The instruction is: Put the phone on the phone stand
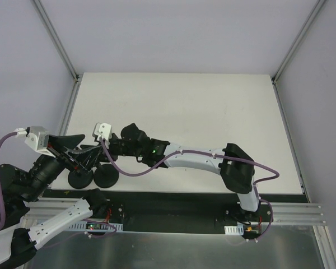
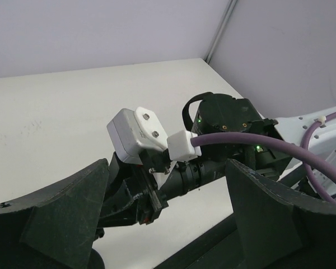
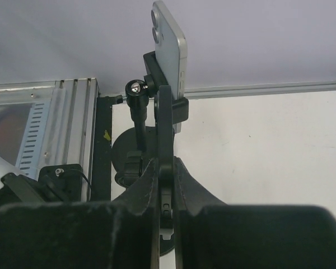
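With right gripper [image 3: 166, 165] pinching the cradle plate [image 3: 164, 117] and left gripper [image 2: 167, 174] spread, we settle the phone [image 3: 171, 50], at 12 o'clock, squarely into the phone stand [image 3: 138, 117].

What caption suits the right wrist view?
Right gripper pinches the black phone edge-on beside a stand holding a pale handset.

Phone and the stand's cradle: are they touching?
Touching. The right wrist view shows the phone seated in the stand's cradle, which wraps over the phone's edge.
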`<action>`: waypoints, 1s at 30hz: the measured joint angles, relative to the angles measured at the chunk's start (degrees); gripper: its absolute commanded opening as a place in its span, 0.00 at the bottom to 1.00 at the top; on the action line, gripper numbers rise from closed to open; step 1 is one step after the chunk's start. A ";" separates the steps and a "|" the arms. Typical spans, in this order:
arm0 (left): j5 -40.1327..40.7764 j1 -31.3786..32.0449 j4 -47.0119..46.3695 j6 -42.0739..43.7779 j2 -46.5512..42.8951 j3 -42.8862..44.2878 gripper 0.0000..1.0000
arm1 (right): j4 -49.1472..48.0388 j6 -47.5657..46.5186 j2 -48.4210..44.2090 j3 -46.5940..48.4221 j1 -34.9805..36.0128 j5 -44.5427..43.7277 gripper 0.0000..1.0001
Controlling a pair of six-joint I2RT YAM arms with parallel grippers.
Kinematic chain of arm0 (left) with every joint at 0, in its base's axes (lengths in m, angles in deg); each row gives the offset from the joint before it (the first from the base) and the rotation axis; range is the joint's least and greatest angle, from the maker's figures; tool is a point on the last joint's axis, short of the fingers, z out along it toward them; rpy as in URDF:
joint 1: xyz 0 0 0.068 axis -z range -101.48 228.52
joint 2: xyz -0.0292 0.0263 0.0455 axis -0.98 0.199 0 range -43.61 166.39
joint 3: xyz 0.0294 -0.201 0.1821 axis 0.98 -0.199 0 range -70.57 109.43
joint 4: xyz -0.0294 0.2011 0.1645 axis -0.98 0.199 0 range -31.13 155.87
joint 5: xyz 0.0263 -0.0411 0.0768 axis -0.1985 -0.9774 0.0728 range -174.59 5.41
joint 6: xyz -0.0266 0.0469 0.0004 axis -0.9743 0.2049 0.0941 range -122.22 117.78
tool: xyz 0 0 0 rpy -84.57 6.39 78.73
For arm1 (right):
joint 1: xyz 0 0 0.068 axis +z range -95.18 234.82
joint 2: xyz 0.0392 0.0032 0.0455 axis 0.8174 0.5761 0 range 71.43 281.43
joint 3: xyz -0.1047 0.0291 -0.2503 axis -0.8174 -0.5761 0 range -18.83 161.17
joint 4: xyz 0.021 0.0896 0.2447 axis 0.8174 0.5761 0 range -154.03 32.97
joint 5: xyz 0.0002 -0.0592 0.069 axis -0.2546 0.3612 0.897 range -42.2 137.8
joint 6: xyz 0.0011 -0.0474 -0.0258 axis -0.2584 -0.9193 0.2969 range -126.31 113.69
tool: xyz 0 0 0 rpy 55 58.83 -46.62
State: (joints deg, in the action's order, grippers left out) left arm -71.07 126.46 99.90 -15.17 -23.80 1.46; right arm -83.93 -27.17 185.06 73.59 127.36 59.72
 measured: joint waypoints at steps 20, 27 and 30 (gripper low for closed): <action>-0.63 0.00 -0.04 -0.11 2.01 0.02 0.86 | -0.55 2.62 -14.67 -16.35 0.52 -6.95 0.88; 0.55 0.00 -0.39 -3.06 6.23 -0.63 0.89 | 2.16 11.61 -32.35 -24.55 -1.79 -30.29 0.96; 0.37 0.00 -1.01 -4.63 10.60 -0.79 0.88 | 5.99 17.62 -39.01 -28.15 -7.76 -41.81 1.00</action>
State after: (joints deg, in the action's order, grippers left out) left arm -70.70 126.46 98.90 -19.81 -13.20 0.67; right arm -77.94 -9.56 146.04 45.44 119.60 17.91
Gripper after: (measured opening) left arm 0.884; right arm 0.965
